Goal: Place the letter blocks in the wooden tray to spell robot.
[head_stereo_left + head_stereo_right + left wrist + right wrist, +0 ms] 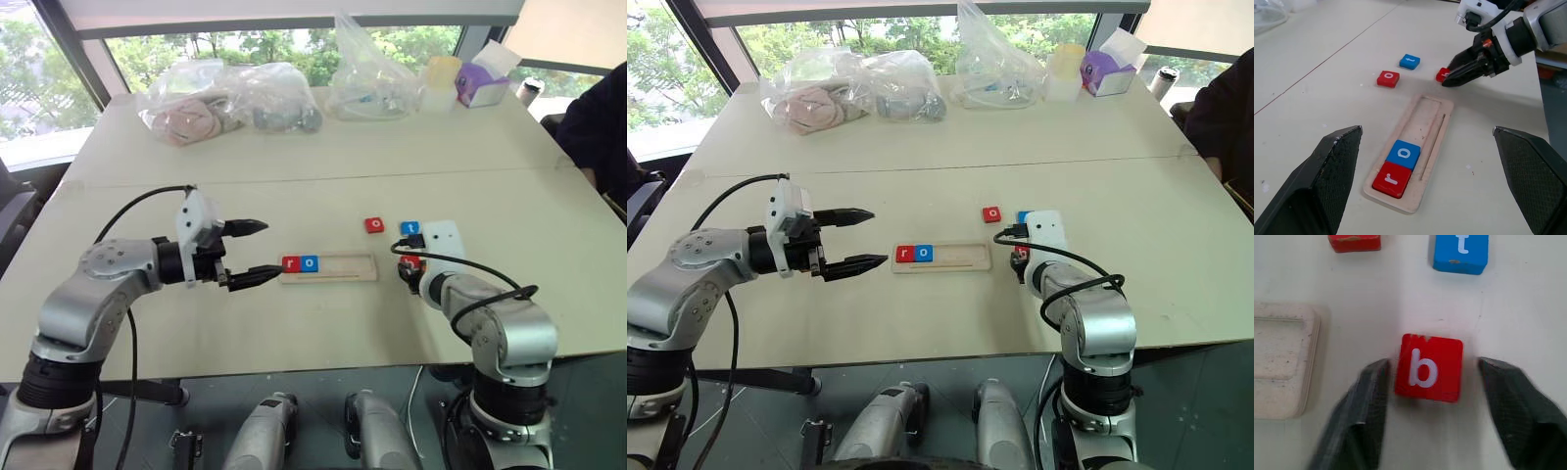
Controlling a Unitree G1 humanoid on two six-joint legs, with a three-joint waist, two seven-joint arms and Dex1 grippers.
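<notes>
the red b block (1428,367) lies flat on the tabletop directly between the spread fingers of the right gripper (1430,396), a gap showing on the far-finger side and the other finger close against it, so nothing is clamped yet. it sits just off the right end of the wooden tray (343,267), whose long axis runs side to side parallel to the table's near edge. the red r block (290,263) and blue o block (310,262) fill the tray's left end, leaving three slots open, the next one beside the o. the blue t block (409,228) and red o block (374,225) lie just beyond the b, toward the far edge. the left gripper (253,252) hovers wide open and empty at the tray's left end. the right arm is plainly the nearer one; bare tabletop lies between b and tray.
</notes>
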